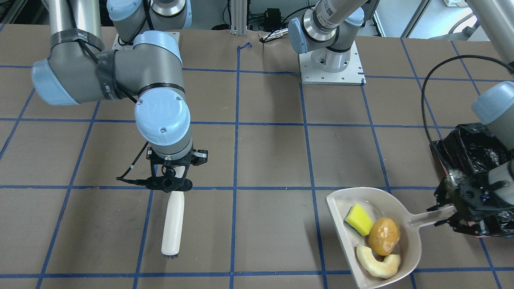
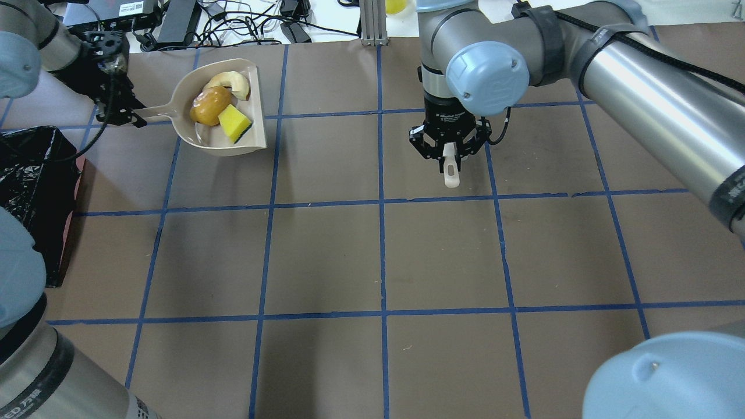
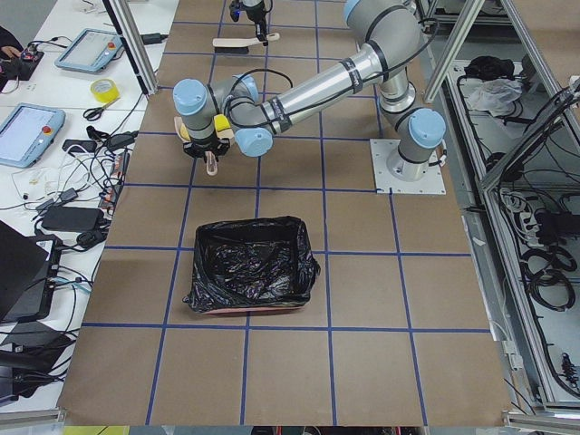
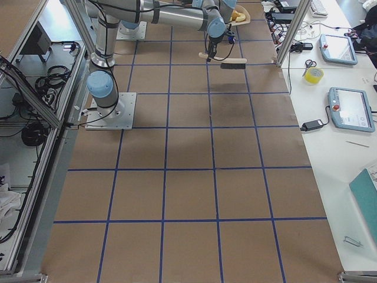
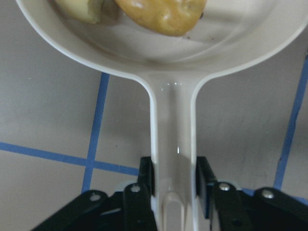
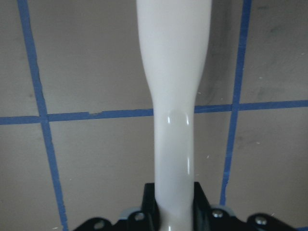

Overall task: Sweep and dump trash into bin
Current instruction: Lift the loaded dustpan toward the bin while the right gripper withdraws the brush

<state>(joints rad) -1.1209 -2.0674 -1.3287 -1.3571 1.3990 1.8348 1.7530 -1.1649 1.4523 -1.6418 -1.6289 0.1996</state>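
Right up against the lens, the beige dustpan [image 5: 174, 110] fills the left wrist view, its handle running straight down into my left tool [image 5: 174, 175]. The two black fingers [image 5: 146, 174] are pinched in on that handle from either side, a narrow, firm hold. Just past the handle the pan's bowl opens out, and all the trash is in there. The glossy orange-brown lump [image 1: 384, 236] sits in the middle, the yellow-and-green sponge [image 1: 358, 219] lies just beside it towards the pan's flat lip, and the pale crescent slice [image 1: 377, 263] curls against the lump on its other side. I cannot tell whether the pan's lip touches the desk [image 2: 442, 262].

Out from there, the bin [image 2: 35, 174] stands on the desk on my left side, black bag crinkled over its rim and a strip of pink base showing at its edge. It is near the dustpan but apart from it, and closer to my base.

Over to my right tool [image 6: 174, 204]: its fingers are closed snugly round the thin end of the cream brush [image 1: 173, 220]. The brush handle points away from me over the brown desk, dark bristles at its far tip. It is well apart from the dustpan, several blue-taped squares away.
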